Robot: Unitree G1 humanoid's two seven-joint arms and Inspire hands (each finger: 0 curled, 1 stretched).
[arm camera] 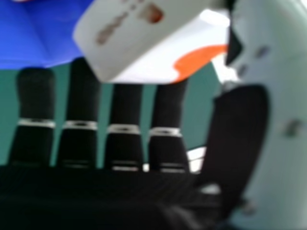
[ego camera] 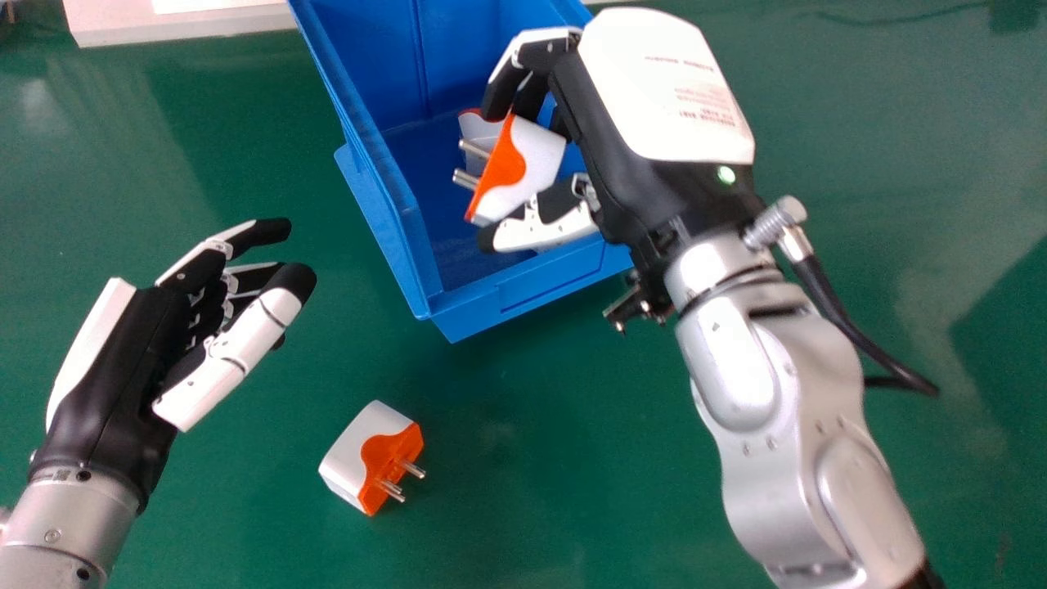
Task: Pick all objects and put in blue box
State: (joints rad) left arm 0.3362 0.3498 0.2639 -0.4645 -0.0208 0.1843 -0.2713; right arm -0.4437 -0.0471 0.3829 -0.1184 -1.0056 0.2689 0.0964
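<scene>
In the head view, the right hand (ego camera: pixel 617 135) pinched a plug adapter (ego camera: pixel 533 155) over the blue box (ego camera: pixel 540 294) at upper centre, a loose adapter (ego camera: pixel 360 454) lay lower left of centre, and the left hand (ego camera: pixel 143 352) hung relaxed at left; the right hand view showed the pinched adapter, placing seemingly awaiting release.

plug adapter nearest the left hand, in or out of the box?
Out. The adapter lies on the green table, nearer the camera than the blue box.
</scene>
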